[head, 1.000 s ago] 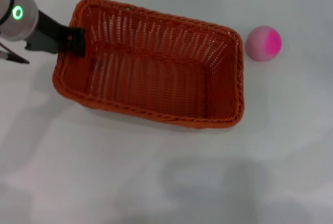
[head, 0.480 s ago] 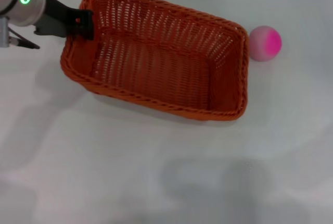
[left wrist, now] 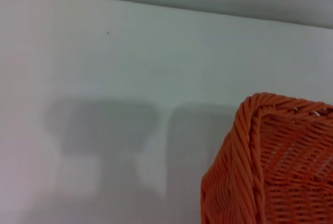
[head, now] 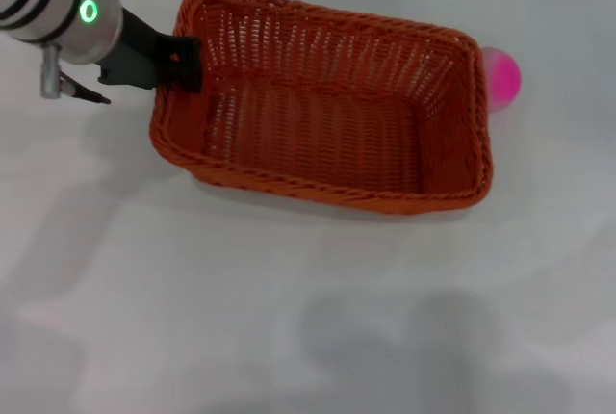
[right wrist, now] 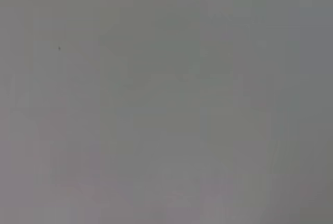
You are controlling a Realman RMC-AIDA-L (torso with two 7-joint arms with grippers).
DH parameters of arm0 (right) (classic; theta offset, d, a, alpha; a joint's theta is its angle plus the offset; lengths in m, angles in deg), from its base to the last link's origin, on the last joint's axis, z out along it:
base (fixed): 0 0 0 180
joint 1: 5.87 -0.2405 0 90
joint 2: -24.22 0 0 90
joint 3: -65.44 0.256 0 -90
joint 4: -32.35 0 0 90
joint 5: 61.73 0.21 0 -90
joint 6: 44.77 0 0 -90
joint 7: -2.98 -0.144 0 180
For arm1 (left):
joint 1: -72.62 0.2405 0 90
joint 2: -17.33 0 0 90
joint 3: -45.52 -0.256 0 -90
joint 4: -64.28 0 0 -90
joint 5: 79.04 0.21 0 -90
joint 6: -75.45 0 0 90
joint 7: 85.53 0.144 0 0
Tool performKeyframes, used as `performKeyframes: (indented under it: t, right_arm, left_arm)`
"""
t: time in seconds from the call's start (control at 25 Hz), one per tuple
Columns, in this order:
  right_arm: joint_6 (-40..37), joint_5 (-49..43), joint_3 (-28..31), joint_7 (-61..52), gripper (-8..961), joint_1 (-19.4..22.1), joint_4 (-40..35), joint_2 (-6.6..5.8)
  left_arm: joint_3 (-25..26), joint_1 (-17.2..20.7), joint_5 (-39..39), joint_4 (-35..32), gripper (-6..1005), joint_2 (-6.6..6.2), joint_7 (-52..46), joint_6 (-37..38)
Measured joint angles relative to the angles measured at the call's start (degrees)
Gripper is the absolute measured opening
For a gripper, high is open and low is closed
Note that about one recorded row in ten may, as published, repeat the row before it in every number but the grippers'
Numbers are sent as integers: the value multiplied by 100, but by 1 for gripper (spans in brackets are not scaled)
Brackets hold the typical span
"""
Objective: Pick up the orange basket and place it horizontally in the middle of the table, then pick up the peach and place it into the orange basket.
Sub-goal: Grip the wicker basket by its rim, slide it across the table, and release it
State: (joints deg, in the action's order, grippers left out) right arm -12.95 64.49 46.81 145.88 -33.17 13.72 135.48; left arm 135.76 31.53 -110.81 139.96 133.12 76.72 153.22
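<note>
The orange basket (head: 327,116) lies lengthwise across the middle of the white table (head: 289,318), slightly tilted, open side up. My left gripper (head: 183,65) is shut on the rim of its left short end. One rounded corner of the orange basket (left wrist: 270,161) shows in the left wrist view. The peach (head: 503,77), pink with a magenta patch, sits just behind the basket's far right corner, partly hidden by the rim. My right gripper is out of view, and its wrist view shows only plain grey.
The table (left wrist: 104,78) is bare white around the basket, with faint shadows on it in front of the basket. The table's far edge runs along the top of the head view.
My left gripper has carried the basket to the right and turned it closer to level. The basket's right end now covers part of the peach, which has not moved.
</note>
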Motion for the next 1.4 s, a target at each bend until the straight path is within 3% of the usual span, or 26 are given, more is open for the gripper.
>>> performKeyframes:
  t: [0.56, 0.8, 1.0, 1.4]
  right_arm:
    - [12, 4, 2, -7, 870, -13, 0, -8]
    - [25, 7, -7, -8, 870, -13, 0, -8]
    - [30, 8, 3, -8, 870, -12, 0, -8]
    - [44, 16, 9, -8, 870, 30, 0, -17]
  left_arm:
    - [-1, -195, -96, -552, 152, 150, -1, 80]
    - [4, -191, -153, -598, 255, 184, -4, 118]
    - [14, -171, -213, -581, 463, 205, -6, 176]
    - [176, -86, -24, -196, 625, 237, -16, 606]
